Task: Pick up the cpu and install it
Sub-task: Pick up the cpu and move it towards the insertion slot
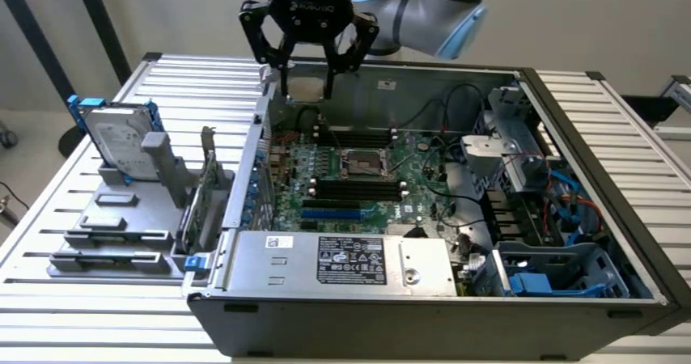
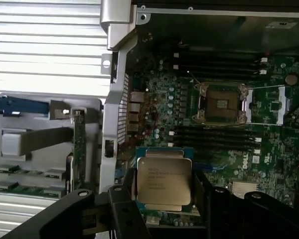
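The carry is the step in hand: the cpu [image 2: 164, 181] is already off its rest and up in the air, and it is not yet installed. The claw [image 1: 309, 79] pinches it by two opposite edges, fingers set wide around the chip, metal lid facing up toward the wrist.

In the exterior view the chip hangs in front of the far wall of the open case [image 1: 604, 218], toward that view's left, clear of everything below it. The socket [image 2: 222, 103] sits near the middle of the board [image 1: 426, 190], well apart from the chip, and its frame looks open with the contact field bare.

Judging from this, seating the chip calls for three things – bringing it squarely over the socket, keeping it level, and matching its edges to the frame. A tilt or a skewed corner could catch the frame, or load the contacts unevenly. Whether the chip's turn matches the socket I cannot tell.

The arm reaches in from the exterior view's upper right, its wrist bent so the claw points straight down. The drive [image 1: 113, 141] stands in its holder on the worktop [image 1: 65, 210], off to the exterior view's left of the case – untouched
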